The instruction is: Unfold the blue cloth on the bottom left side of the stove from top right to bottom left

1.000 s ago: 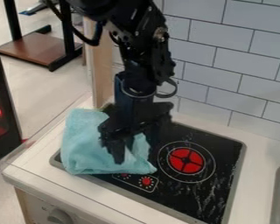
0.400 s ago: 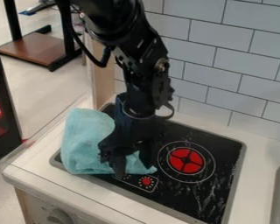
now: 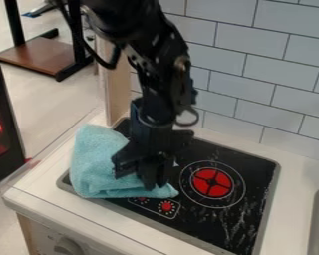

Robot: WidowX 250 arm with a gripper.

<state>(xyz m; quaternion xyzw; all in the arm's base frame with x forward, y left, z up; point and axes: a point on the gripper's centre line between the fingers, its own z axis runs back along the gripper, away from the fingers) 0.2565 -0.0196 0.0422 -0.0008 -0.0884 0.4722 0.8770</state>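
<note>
The blue cloth (image 3: 99, 159) lies bunched over the left side of the stove (image 3: 195, 224), spilling past its left edge onto the counter (image 3: 39, 196). It looks soft and fuzzy, like terry, with a rounded fold at the left and a pointed corner near the stove's front edge. The black arm (image 3: 163, 60) comes in from the top, and its gripper (image 3: 155, 184) hangs down at the cloth's right part. The fingers are drawn close together, with fabric pinched between them.

The stove is a smooth, glossy black panel with a grey rim and pale streaks toward its right edge. A round red burner (image 3: 212, 183) sits inside thin white rings, and small red dials (image 3: 167, 206) are marked near the front edge. The counter is pale and smooth, with a round knob (image 3: 68, 246) on its front face. Behind it are a wall (image 3: 255, 74) of glossy grey rectangular tiles and a light wooden post (image 3: 115, 94). Beyond the left edge, a brown board (image 3: 46, 56) in a black frame stands on a pale floor (image 3: 56, 102).
</note>
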